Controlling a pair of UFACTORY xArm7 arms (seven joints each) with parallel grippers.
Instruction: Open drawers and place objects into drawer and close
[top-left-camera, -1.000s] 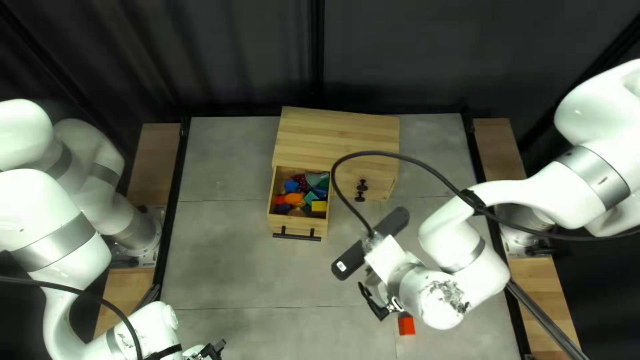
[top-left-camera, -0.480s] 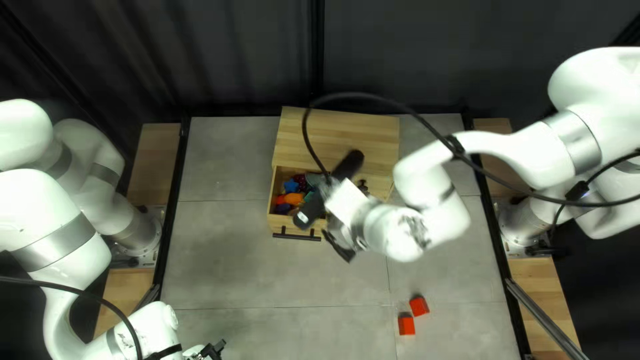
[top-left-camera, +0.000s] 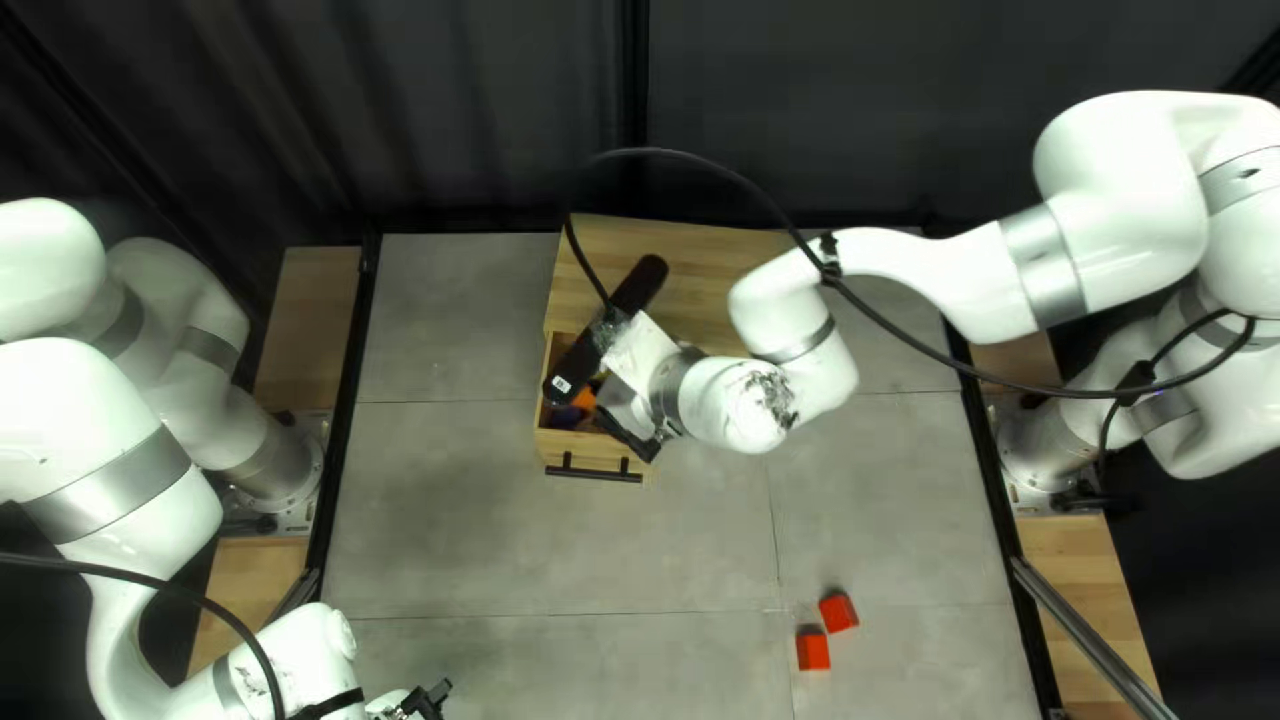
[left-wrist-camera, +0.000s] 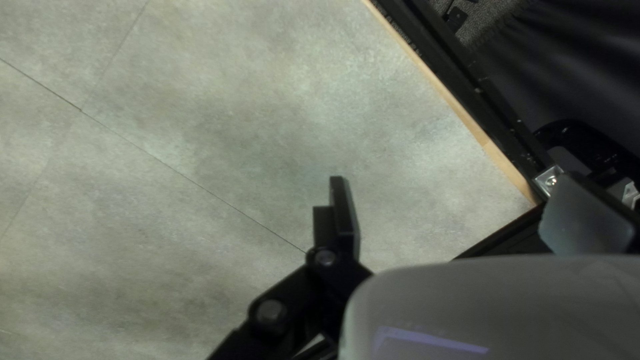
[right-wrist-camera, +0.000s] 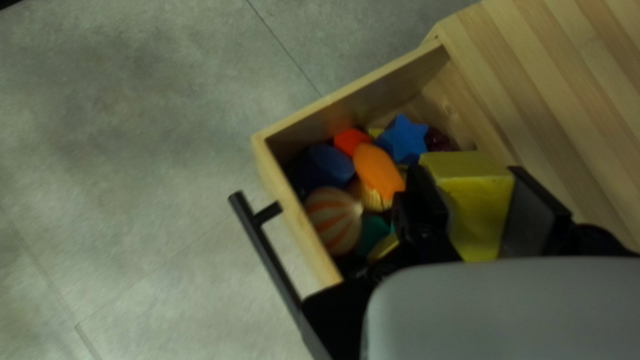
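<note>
The drawer (right-wrist-camera: 353,93) juts from the cabinet (top-left-camera: 707,274) at seven o'clock in the top left view, its mouth uncovered so that things can go in from above. Over it, the right gripper (right-wrist-camera: 469,175) pinches a yellow block (right-wrist-camera: 480,220) by two opposite faces — a grip that leaves the underside free, so it should drop cleanly once the fingers part. Whether the block already rests on the pile I cannot tell

Inside lie a blue star (right-wrist-camera: 403,140), an orange piece (right-wrist-camera: 377,170) and a striped ball (right-wrist-camera: 333,220), jumbled together; a block perched high on them could catch when the drawer slides home, so a low release looks wise. The black handle (right-wrist-camera: 270,260) stands clear on the front, handy for closing

Two red blocks (top-left-camera: 814,651) wait at five o'clock on the worktop (top-left-camera: 467,520), probably still to be stowed. At seven o'clock, the left gripper (left-wrist-camera: 453,180) is spread wide with nothing in it — seemingly parked out of the way
</note>
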